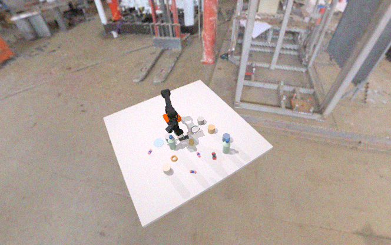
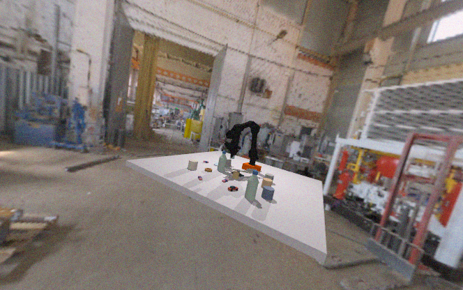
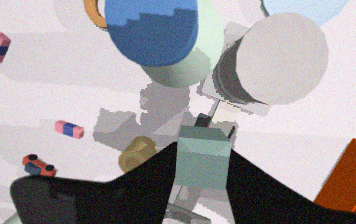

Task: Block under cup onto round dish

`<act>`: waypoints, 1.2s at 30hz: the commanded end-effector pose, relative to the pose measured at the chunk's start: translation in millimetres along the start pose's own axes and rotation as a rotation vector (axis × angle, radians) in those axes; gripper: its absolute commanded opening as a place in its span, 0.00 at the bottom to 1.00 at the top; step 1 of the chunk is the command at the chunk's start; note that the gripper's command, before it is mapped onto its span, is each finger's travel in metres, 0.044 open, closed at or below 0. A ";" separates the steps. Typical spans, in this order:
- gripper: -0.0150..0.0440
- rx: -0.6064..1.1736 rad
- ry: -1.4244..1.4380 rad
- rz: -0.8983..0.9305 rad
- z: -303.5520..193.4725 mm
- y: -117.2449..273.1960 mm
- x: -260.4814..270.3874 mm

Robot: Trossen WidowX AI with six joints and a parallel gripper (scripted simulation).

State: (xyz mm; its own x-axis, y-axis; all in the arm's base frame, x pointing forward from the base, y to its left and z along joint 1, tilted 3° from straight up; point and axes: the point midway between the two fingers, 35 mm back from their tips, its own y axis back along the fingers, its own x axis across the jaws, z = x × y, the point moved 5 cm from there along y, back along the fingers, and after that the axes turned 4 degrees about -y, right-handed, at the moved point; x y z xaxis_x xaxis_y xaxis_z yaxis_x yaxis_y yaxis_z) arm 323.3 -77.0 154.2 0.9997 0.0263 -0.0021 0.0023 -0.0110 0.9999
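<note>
My gripper [image 3: 200, 149] [image 2: 233, 155] is shut on a grey-green block [image 3: 203, 162] and holds it raised above the table near the balance [image 1: 184, 138]. One pale grey cup [image 3: 282, 59] stands on the balance's end beside a bottle, which partly hides it in the top view. The other end of the balance, with a ring-shaped outline [image 1: 191, 129], bears no cup. A similar grey cup [image 1: 201, 120] [image 2: 269, 176] stands on the table behind that end. The light blue round dish [image 1: 158, 142] [image 3: 300, 7] has nothing on it and lies beyond the cup that stands on the balance.
A green bottle [image 1: 172, 143] [image 3: 152, 32] with a blue cap stands close to the balance cup and dish. Another bottle [image 1: 226, 147] stands by a blue cylinder [image 1: 226, 136]. An orange cylinder [image 1: 211, 129], a yellow roll [image 1: 191, 142] [image 3: 137, 155] and a toy car [image 1: 214, 156] are also there.
</note>
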 end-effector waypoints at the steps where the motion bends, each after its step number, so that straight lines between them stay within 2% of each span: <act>1: 0.25 -0.004 0.001 0.017 22.5 -1.1 -9.7; 18: 0.25 -0.052 0.082 0.007 126.4 -31.2 -63.6; 23: 0.25 -0.043 0.061 -0.034 156.0 -44.5 -93.8; 30: 0.25 -0.041 0.058 -0.040 160.1 -52.0 -98.1; 36: 0.25 -0.041 0.058 -0.040 161.3 -80.7 -99.2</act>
State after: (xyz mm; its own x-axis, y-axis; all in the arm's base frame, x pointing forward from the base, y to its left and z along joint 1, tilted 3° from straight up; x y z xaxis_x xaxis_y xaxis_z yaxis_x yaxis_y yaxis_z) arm 230.3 -239.6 88.5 0.9964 0.0784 -0.0321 0.0292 0.0371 0.9989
